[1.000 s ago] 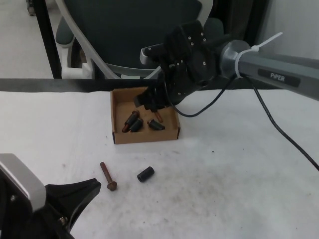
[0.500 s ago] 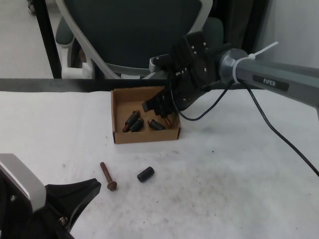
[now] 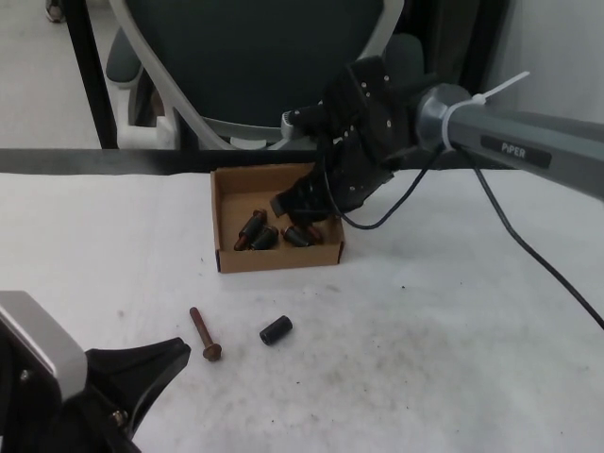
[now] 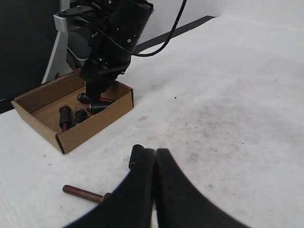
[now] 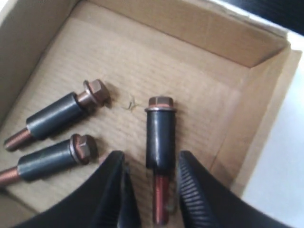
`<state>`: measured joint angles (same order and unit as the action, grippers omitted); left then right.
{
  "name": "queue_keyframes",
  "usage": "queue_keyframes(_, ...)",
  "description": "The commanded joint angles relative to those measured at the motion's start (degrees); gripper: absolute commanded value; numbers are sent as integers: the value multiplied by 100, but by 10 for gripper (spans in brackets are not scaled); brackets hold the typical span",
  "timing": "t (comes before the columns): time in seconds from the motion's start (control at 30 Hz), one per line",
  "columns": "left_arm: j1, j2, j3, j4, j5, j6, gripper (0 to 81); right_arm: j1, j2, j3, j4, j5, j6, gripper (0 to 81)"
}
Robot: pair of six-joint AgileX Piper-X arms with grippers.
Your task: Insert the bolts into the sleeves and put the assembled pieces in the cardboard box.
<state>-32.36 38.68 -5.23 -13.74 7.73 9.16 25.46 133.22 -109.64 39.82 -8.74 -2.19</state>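
My right gripper [image 3: 302,215] hangs low inside the cardboard box [image 3: 274,257], fingers open. An assembled piece [image 5: 160,137], a copper bolt in a black sleeve, lies on the box floor [image 5: 190,28] between the fingers. Three more assembled pieces [image 5: 57,114] lie beside it. On the white bench in front of the box lie a loose bolt [image 3: 202,334] and a loose black sleeve [image 3: 276,329]. My left gripper [image 4: 154,151] is shut and empty near the front edge, just short of the sleeve [image 4: 136,156] and bolt [image 4: 85,194].
A dark office chair [image 3: 255,57] and a black bar [image 3: 94,159] stand behind the bench's far edge. The right arm's cable [image 3: 528,255] trails over the bench on the right. Bare white bench surface stretches right of the loose sleeve.
My right gripper has moved down and slightly right into the box with the assembled piece, which now rests on the box floor. The left gripper, loose bolt and loose sleeve have not moved.
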Motion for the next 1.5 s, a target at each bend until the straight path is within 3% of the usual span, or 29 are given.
queue_keyframes(0.0, -18, 60, -59, -60, -173, -9, 8, -33, -366, -17, 387, 73, -134, 357)
queue_keyframes(0.3, -18, 401, -71, -117, -371, -9, 8, 107, -1107, 312, 766, -115, -211, 357)
queue_keyframes(0.77, -18, 997, -491, 394, -820, -9, 8, 889, -2597, 2822, -541, -126, -167, 357)
queue_keyframes(0.97, -18, 1187, -534, 390, -1496, -13, 8, 1224, -3133, 3692, -1127, -151, 124, 357)
queue_keyframes(1.23, -18, 1503, -534, 220, -1583, -151, 8, 1636, -3168, 3844, -1271, -151, 219, 357)
queue_keyframes(1.47, -18, 1626, -534, 31, -1583, -135, 8, 1689, -3168, 3844, -912, -151, 219, 357)
